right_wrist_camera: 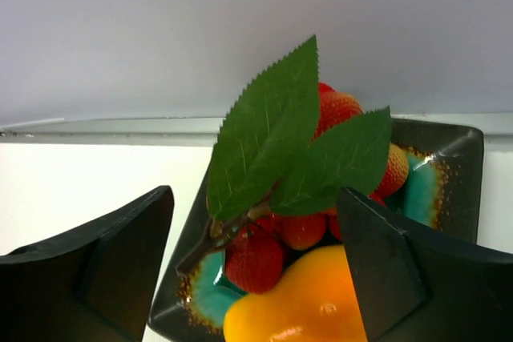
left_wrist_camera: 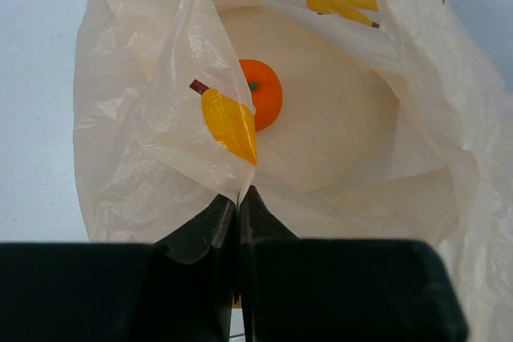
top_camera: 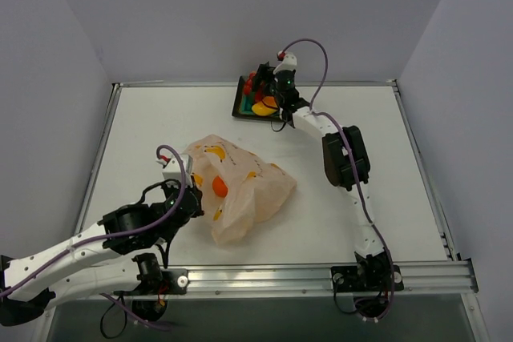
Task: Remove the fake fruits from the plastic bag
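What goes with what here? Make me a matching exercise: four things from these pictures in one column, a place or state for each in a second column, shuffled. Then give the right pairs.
Things
1. orange
2. mango
3. left gripper
4. right gripper

Places and states
A. open, over the tray
B. lying inside the bag
C. shut on an edge of the bag
D. on the tray, beside the red fruit cluster

Pairs: 1-B, 2-D, 3-C, 4-A
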`<state>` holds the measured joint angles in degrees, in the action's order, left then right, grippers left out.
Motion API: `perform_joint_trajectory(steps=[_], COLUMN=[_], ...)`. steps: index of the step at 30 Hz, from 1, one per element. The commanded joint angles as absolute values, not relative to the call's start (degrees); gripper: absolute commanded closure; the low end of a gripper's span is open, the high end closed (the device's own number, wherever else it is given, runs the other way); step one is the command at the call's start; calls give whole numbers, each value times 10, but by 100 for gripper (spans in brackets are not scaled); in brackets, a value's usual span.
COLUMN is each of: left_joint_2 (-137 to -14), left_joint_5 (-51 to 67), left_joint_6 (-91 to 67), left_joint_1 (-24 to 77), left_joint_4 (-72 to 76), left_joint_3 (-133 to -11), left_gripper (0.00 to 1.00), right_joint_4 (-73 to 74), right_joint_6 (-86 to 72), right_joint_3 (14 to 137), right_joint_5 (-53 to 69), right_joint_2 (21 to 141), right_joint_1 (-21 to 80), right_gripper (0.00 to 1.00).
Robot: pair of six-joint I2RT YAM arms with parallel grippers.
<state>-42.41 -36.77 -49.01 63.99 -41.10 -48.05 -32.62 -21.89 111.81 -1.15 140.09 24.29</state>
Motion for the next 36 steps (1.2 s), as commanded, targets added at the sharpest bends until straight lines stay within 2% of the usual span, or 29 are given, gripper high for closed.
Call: perform_joint_trajectory(steps=[1,3,6,9,10,11,12,14,15,20,23,26,30,36], left_joint_2=[-422,-424,-423,-419,-419,-419,-424,-436,-454,-501,-491,-470,-387,-245], left_joint_5=[-364,-360,-339,-304,-296,-277,-266,-241,-216,-162,-153,-158,-218,-286], left_joint_6=[-463,-452,-438,-421,-418,-417,-417,-410,-409,-395,-402,-414,-446,-475], left_joint_1=[637,637,636,635,636,635,635,636,637,650,652,654,654,655], left_joint_4=[-374,-361,-335,-292,-268,-254,-237,-169,-145,-34,-7,21,-43,-167], left_joint_3=[-496,-497,-494,-484,-480,-471,-466,-455,-451,-465,-451,-426,-372,-321], left_gripper=[98,98,98,98,98,98,98,98,98,98,98,98,98,98], right_joint_4=[-316,-313,-309,-299,-297,-297,-297,-300,-306,-271,-211,-151,-120,-106], right_joint_6=[-194,-187,-178,-181,-184,-185,-188,-196,-199,-239,-250,-246,-264,-270], right_joint_3=[1083,1050,965,875,851,807,787,723,700,610,584,584,558,565], right_joint_5=[-15,-15,-12,-18,-26,-31,-38,-53,-54,-7,28,28,-84,-198], right_joint_2=[1311,1249,1155,1064,1041,1016,966,913,858,687,612,572,558,624], right_joint_1=[245,245,250,263,278,290,302,349,365,425,453,532,641,781], right_gripper=[20,16,14,15,18,28,55,88,100,100,100,100,100,100])
